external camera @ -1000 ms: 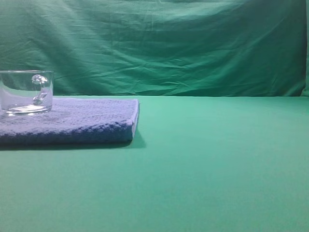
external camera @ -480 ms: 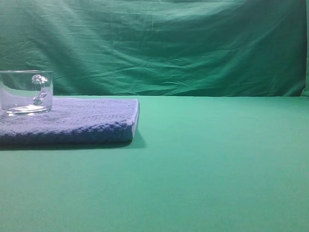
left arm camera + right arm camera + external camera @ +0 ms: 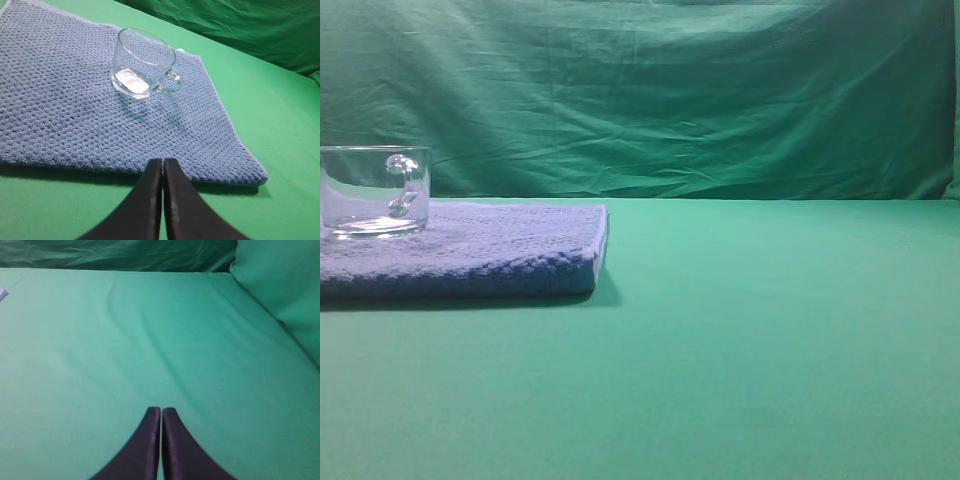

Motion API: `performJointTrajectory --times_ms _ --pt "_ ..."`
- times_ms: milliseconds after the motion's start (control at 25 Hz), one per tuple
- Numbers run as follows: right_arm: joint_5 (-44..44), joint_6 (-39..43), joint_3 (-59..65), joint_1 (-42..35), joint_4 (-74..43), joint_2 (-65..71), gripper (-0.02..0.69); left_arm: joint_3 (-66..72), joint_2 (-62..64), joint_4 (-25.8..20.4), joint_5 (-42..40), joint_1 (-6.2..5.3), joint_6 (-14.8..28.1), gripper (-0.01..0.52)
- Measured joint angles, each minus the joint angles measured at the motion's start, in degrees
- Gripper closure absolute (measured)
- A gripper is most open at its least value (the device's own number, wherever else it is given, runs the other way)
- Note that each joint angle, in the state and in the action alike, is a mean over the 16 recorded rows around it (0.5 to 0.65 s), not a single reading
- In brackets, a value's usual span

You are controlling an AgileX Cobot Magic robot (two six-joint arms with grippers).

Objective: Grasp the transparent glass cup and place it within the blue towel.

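Staged robot test bench, studio-like

Wrinkled green cloth backdrop (image 3: 670,100) hangs behind a table (image 3: 770,330) draped in matching green fabric.

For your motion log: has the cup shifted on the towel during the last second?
No. The cup sits equally far from the towel's right edge as before.

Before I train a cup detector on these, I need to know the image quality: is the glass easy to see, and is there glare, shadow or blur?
Exterior high view: soft and hazy, the cup pale, cut by the left edge; the towel casts a narrow shadow to its right. Left wrist view: sharper, with a bright glint in the cup's base; the closed left pincer is dark in the foreground. Right wrist view: even light, mostly green cloth.
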Motion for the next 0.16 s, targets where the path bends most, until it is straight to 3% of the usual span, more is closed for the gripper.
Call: performJointTrajectory --times_ms 160 --pt "0.00 0.00 0.00 0.00 0.00 0.00 0.665 0.00 0.00 0.00 0.00 0.00 0.00 0.514"
